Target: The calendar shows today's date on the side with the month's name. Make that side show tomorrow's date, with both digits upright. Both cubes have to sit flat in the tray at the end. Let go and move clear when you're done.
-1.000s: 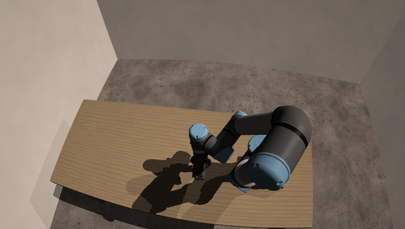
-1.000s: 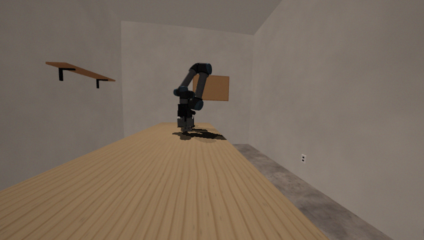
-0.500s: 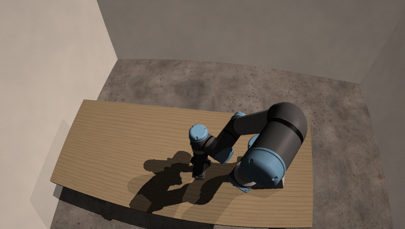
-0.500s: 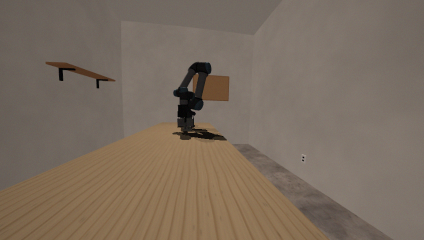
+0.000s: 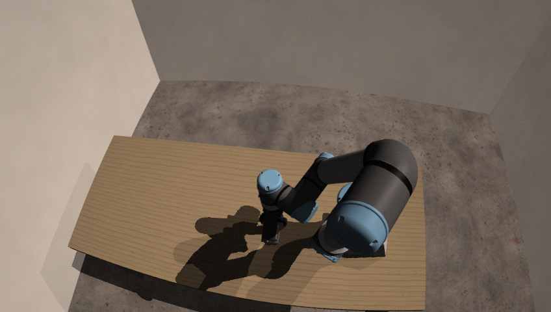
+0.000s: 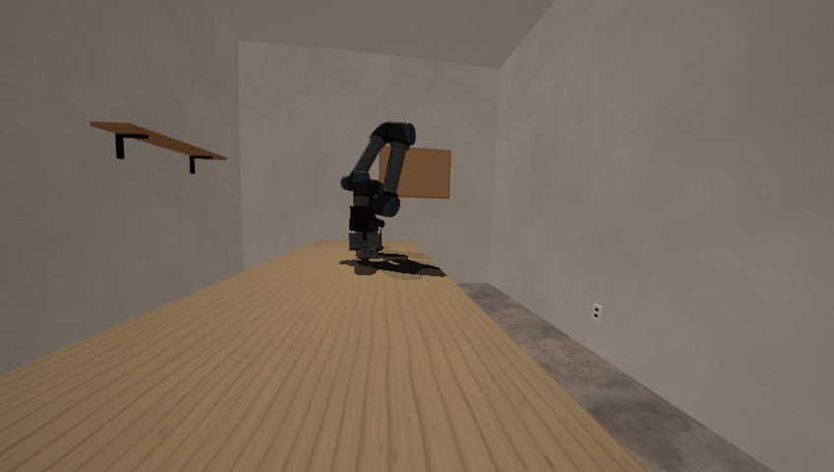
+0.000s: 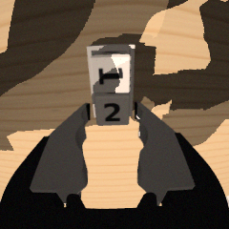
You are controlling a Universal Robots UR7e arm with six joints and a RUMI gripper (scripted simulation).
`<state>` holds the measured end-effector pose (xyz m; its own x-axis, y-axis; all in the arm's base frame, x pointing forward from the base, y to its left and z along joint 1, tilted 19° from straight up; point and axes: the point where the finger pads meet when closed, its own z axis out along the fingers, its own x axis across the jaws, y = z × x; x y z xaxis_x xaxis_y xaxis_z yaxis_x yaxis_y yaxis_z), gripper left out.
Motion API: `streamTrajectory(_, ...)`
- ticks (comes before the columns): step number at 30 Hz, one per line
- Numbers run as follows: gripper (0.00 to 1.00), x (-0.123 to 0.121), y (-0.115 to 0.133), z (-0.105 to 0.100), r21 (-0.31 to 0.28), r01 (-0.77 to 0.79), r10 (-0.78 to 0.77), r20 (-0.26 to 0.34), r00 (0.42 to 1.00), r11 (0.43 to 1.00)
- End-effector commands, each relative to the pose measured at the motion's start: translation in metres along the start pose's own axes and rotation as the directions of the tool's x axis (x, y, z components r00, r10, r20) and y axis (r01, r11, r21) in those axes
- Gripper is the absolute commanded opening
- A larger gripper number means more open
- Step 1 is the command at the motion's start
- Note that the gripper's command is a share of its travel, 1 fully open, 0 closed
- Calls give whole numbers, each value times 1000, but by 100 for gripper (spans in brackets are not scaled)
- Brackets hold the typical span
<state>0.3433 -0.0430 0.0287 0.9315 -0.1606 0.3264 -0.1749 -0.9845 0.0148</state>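
The calendar tray point(image 7: 90, 67) is a narrow light grey holder, seen from above in the wrist view. Two cubes sit in a row in it. The far cube point(image 7: 123, 84) shows a 1 lying on its side on its top face, partly sunlit. The near cube point(image 7: 101, 119) shows an upright 2 on its top face, in shade. My gripper point(image 7: 112, 103) is partly open, its fingertips on either side of the near cube with narrow gaps showing. The side with the month's name and the cubes' front digits are hidden. In the top and exterior views the calendar is too small and dark to read.
The calendar stands on the wooden table point(image 5: 162, 185) point(image 6: 327, 362). The arm reaches in from its base at the right in the top view, with its shadows across the table. A wall shelf point(image 6: 169, 142) and a brown wall board point(image 6: 427, 172) are far from the gripper.
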Motion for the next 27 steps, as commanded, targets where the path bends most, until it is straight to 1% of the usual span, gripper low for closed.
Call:
streamTrajectory(1, 29, 0, 0, 0, 0, 0, 0, -1, 1000, 1000)
streamTrajectory(11, 29, 0, 0, 0, 0, 0, 0, -1, 1000, 1000)
streamTrajectory(12, 11, 0, 0, 0, 0, 0, 0, -1, 1000, 1000)
streamTrajectory(27, 11, 0, 0, 0, 0, 0, 0, -1, 1000, 1000)
